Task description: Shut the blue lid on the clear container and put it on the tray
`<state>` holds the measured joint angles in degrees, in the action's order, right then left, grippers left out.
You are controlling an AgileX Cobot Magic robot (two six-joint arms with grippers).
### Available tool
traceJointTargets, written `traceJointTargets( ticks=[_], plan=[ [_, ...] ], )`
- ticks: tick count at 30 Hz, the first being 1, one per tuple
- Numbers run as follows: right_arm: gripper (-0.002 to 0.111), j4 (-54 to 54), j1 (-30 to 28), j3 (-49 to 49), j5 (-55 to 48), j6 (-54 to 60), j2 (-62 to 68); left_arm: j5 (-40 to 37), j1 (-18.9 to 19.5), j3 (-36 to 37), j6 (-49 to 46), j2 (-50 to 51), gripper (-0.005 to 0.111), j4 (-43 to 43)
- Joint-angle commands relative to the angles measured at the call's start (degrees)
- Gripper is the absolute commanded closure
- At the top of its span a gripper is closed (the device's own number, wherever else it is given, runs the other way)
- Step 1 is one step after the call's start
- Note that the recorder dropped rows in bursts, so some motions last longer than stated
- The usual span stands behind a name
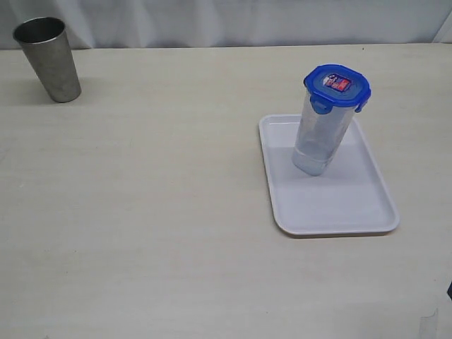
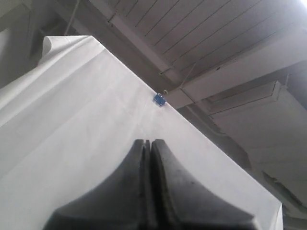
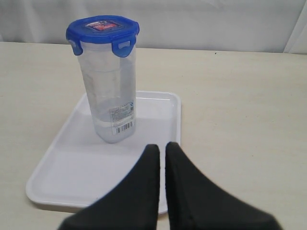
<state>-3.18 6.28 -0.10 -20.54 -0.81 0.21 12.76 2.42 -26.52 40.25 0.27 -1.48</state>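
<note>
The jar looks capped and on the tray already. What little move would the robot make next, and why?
Probably none; I would leave it alone. The blue lid sits on the clear container, which stands upright on the tray. The right gripper is shut, empty and apart from it, and the left gripper is shut too.

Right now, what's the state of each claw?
left claw: shut, holding nothing.
right claw: shut, holding nothing.
</note>
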Motion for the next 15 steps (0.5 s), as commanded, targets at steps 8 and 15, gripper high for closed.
traceJointTargets(
  ticks=[8,15],
  plan=[
    [0.104,-0.1,-0.2,0.1,0.7,-0.3,-0.2,-3.8,0.2,17.2,0.4,-0.3,0.107,1.5],
    [0.104,-0.1,-0.2,0.1,0.7,-0.3,-0.2,-12.8,0.2,26.5,0.4,-0.3,0.107,1.5]
  ],
)
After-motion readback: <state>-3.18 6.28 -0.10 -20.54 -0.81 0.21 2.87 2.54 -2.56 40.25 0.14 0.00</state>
